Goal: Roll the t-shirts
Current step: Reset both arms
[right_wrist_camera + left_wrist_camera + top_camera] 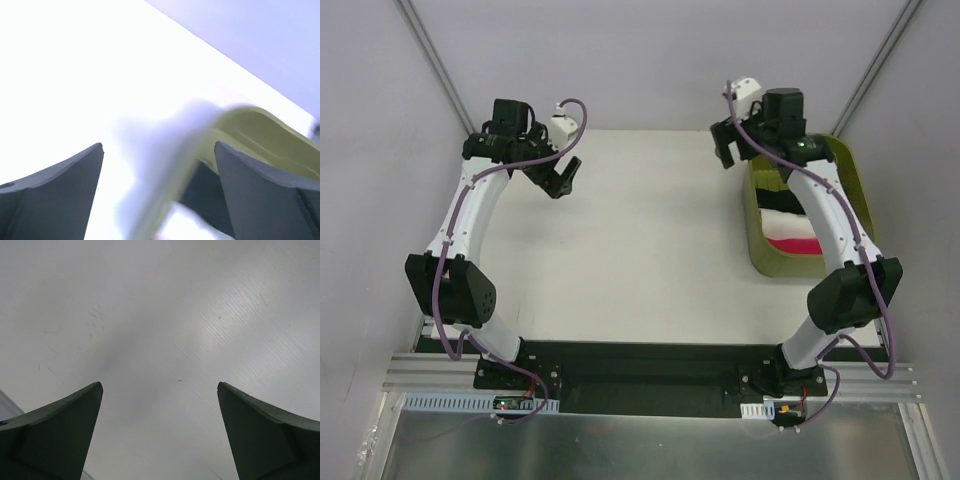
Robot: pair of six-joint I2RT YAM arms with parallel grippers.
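**Inventory: two-arm station, t-shirts in bin**

1. Table. White and flat, running from the arm bases at the near edge to the far wall. The surface in front of both arms is bare. The left wrist view shows only faint scuffs on it.

2. Bin. Olive-green and oblong, standing on the right side of the table with its long side running near to far. The right arm reaches over it. In the right wrist view its rim crosses the frame, blurred.

3. T-shirts. Soft cloth lying inside the bin, seen from above as bands of white, dark and red-pink side by side. The right arm hides part of the pile. No print or label can be made out.

4. Left pincer. At the far left, raised above the table and touching nothing. The left wrist view shows its jaws spread wide, with only bare table between them.

5. Right pincer. At the far right, just beside the bin's far left corner. Its jaws are spread wide in the right wrist view and nothing is gripped. A dark, blurred patch inside the bin shows between the fingers; I cannot tell what it is.
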